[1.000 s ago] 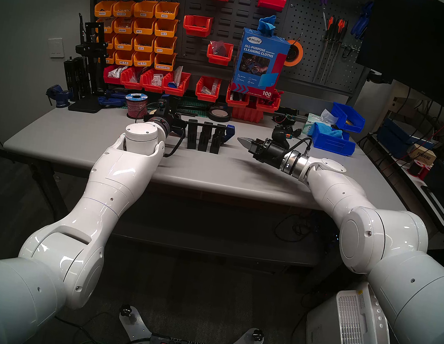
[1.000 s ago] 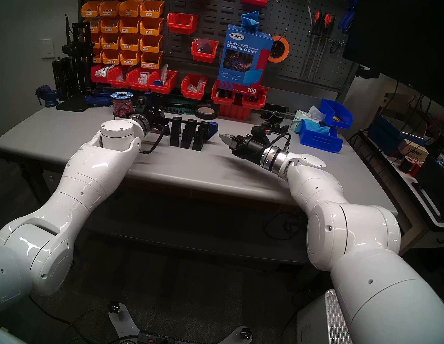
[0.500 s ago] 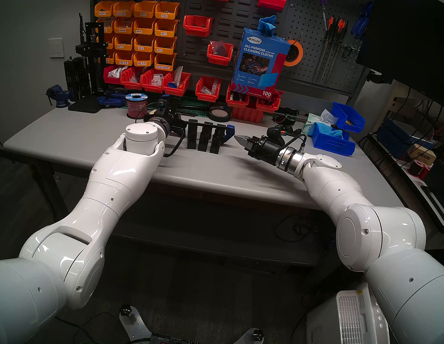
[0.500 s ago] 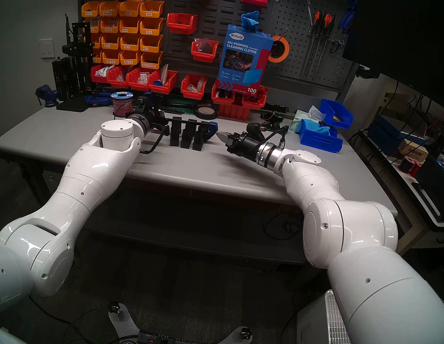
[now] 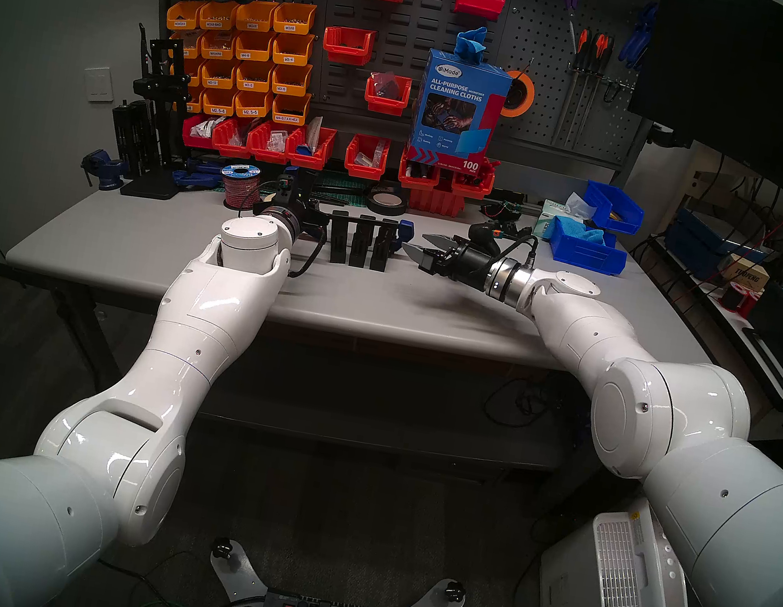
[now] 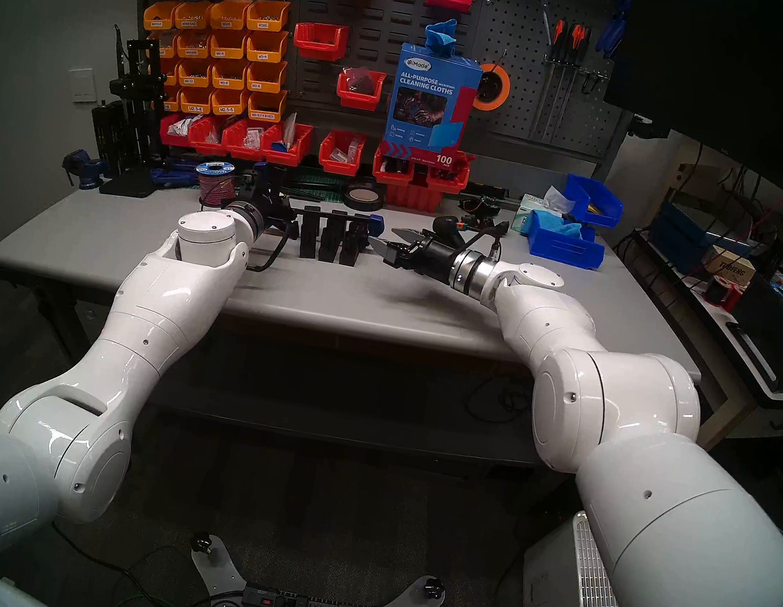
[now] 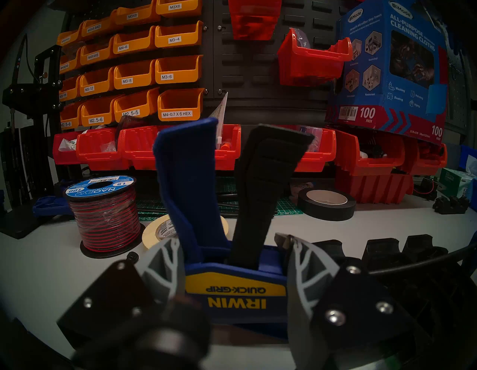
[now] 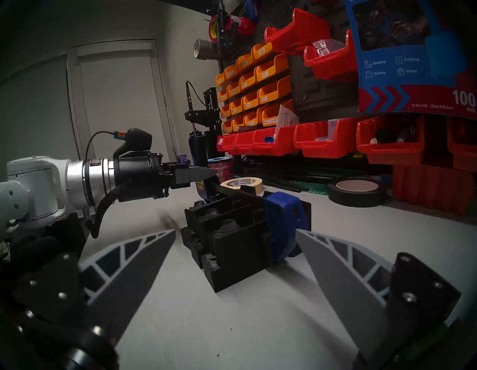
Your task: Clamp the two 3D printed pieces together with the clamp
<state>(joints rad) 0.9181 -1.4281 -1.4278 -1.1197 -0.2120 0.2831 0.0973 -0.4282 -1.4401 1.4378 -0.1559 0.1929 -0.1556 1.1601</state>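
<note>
Blue plastic marks the clamp (image 7: 232, 292), which lies level toward the far edge of the table (image 5: 379, 303), left of centre, its IRWIN label upside down in the left wrist view and its handle and trigger standing upward. The left gripper (image 7: 232, 261) has its fingers pinching the clamp's body from both sides at the label, evidently to steady the tool while the work is set. The clamp's thin black bar runs rightward over the two 3D printed pieces (image 5: 361, 241), which stand together on the table as a row of black blocks. The clamp's fixed blue jaw (image 8: 282, 224) sits at the right end of the pieces; whether its pad presses on them cannot be confirmed.

The right gripper (image 5: 417, 244) hovers just right of that end with its fingers (image 8: 136, 261) spread apart and nothing between them, apparently placed to take the blue end jaw or the pieces.

Judgement: the pieces sit within the clamp's span, but tightening is not verified.

Beyond, a tape roll (image 5: 386, 201) and a wire spool (image 5: 240, 185) lie nearer the far edge, clear of the work.
</note>
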